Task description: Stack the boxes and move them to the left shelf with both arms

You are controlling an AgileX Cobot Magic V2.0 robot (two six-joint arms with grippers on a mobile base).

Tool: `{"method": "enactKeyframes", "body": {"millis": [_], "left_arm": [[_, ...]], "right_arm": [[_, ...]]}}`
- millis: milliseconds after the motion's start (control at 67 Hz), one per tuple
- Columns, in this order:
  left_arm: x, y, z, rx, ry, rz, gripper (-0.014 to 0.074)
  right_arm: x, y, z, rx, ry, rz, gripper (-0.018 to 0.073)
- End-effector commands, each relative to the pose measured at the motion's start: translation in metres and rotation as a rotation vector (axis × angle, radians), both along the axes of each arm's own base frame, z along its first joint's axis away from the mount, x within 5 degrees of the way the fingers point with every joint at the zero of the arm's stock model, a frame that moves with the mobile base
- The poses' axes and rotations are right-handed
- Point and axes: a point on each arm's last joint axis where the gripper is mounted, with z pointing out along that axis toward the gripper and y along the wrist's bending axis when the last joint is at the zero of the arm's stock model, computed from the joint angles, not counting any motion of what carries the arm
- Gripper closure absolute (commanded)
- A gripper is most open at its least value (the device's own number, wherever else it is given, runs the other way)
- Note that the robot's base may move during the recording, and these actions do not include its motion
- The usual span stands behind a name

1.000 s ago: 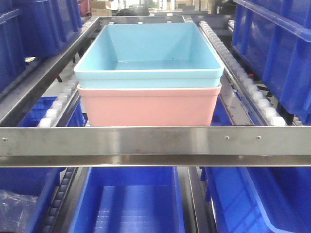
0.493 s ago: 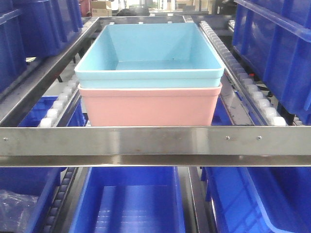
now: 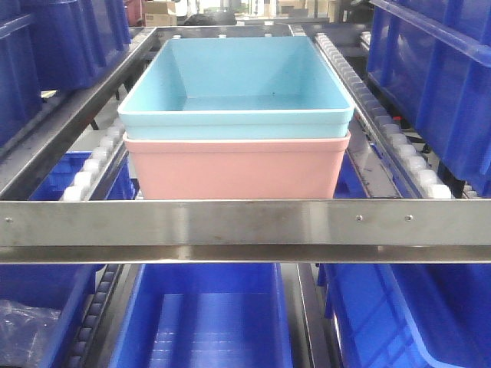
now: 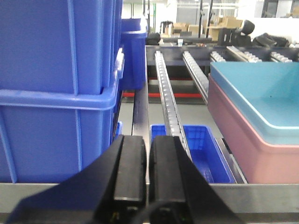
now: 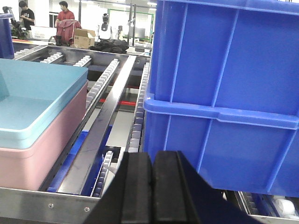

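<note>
The light turquoise box (image 3: 238, 88) sits nested in the salmon pink box (image 3: 234, 165), and both rest on the steel shelf behind its flat front crossbar (image 3: 245, 230), between roller rails (image 3: 96, 157). In the left wrist view the stacked boxes (image 4: 261, 126) lie to the right of my left gripper (image 4: 147, 149), which is shut and empty, apart from them. In the right wrist view the stack (image 5: 32, 116) lies to the left of my right gripper (image 5: 153, 168), also shut on nothing. Neither gripper shows in the front view.
Dark blue bins stand on both sides: a tall stack (image 4: 56, 84) left of the left gripper and a large one (image 5: 224, 88) close to the right gripper. More blue bins (image 3: 203, 318) sit on the level below. People (image 5: 65, 18) stand far behind.
The stacked boxes have not moved on the shelf; nothing has visibly changed.
</note>
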Motion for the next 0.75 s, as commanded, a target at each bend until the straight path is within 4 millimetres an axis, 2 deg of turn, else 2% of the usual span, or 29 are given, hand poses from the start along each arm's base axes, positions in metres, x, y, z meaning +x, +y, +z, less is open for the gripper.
{"method": "enactKeyframes", "body": {"millis": [0,732], "left_arm": [[-0.0010,0.0005,-0.0008,-0.003,-0.065,0.006,0.0591],[-0.0010,0.0005,-0.0007,-0.003,-0.067,0.006,0.0591]], "right_arm": [[-0.0021,0.0000,0.0089,-0.009,-0.096,-0.005,0.0506],[-0.0021,0.0000,0.0089,-0.009,-0.096,-0.005,0.0506]]}}
